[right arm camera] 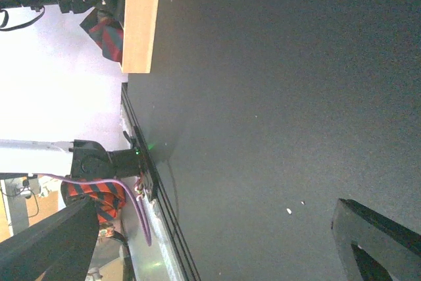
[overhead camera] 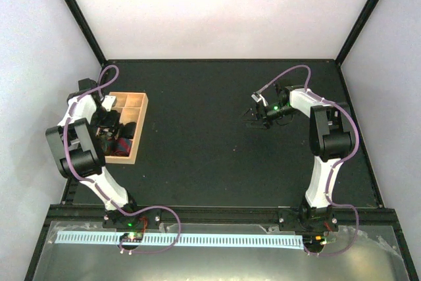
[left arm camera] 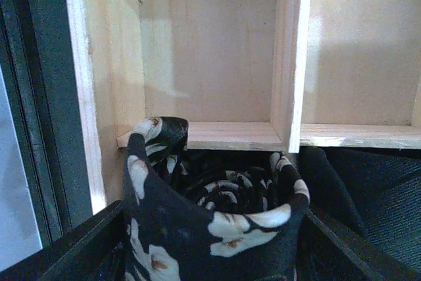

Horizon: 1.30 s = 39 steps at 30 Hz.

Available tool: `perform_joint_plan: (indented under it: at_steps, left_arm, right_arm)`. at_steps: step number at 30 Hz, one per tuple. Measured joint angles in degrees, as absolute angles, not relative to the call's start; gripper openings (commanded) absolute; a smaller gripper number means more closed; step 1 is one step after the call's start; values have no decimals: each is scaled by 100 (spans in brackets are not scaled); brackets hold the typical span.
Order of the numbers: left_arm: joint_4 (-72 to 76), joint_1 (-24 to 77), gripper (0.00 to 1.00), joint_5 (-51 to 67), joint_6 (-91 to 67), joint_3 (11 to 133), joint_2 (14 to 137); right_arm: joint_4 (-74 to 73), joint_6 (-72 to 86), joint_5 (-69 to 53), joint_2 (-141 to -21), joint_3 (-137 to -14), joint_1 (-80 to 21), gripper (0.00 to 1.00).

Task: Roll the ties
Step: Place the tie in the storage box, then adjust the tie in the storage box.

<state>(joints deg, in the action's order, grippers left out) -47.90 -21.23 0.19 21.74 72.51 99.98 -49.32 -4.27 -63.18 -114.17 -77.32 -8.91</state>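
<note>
Tie (left arm camera: 223, 222) is sitting coiled into a tight roll inside the wooden tray (left arm camera: 289, 64), so no straight length is lying out anywhere. The roll is standing on one edge on the compartment floor, with its winding axis pointing up toward the left wrist camera and the spiral of layers facing that lens. Its loose end (left arm camera: 161, 133) is sticking up at the far left of the coil and leaning against the low divider wall. In the wrist view the roll is resting in the nearer compartment, hard by the tray's left outer wall. The dark fabric is showing pale flower-like speckles.

The left gripper (left arm camera: 214, 228) is closing around the roll: its two dark fingers (left arm camera: 72, 248) are pressing against opposite sides of the coil, holding it between them. Just to the right of the roll, a piece of dark blue fabric (left arm camera: 375, 195) is lying in the neighbouring compartment. A red-and-dark striped roll (overhead camera: 122, 144) is also sitting in the tray, nearer the arm bases.

The right gripper (overhead camera: 253, 114) is hovering well apart from the tray, over the right half of the black table (overhead camera: 197, 162). Its fingers (right arm camera: 46, 241) are spreading wide, and nothing is lying between them.
</note>
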Motion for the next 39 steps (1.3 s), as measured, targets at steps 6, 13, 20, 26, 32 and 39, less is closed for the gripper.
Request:
perform_joint_plan:
  at_steps: [6,13,20,26,32,39]
  left_arm:
    - [-4825,-2130,73,69,2182,7297,9894]
    - [-4987,-2145,71,270,2204,7456,9623]
    - [-5148,-2300,66,298,2244,7487,9585]
    - [-5148,-2357,65,298,2292,7487,9784]
    - [-5059,-2370,63,303,2294,7487,10331]
    - [-5022,-2482,82,386,2287,7529,10514]
  right_arm:
    - [-4965,-482,-6320,-11417,-7732,-891,100]
    - [-4974,-513,-6355,-11417,-7732,-891,100]
    - [-4960,-526,-6364,-11417,-7675,-891,100]
    - [-4947,-523,-6375,-11417,-7577,-891,100]
    - [-4956,-526,-6377,-11417,-7577,-878,100]
    - [-5078,-596,-6370,-11417,-7583,-792,100]
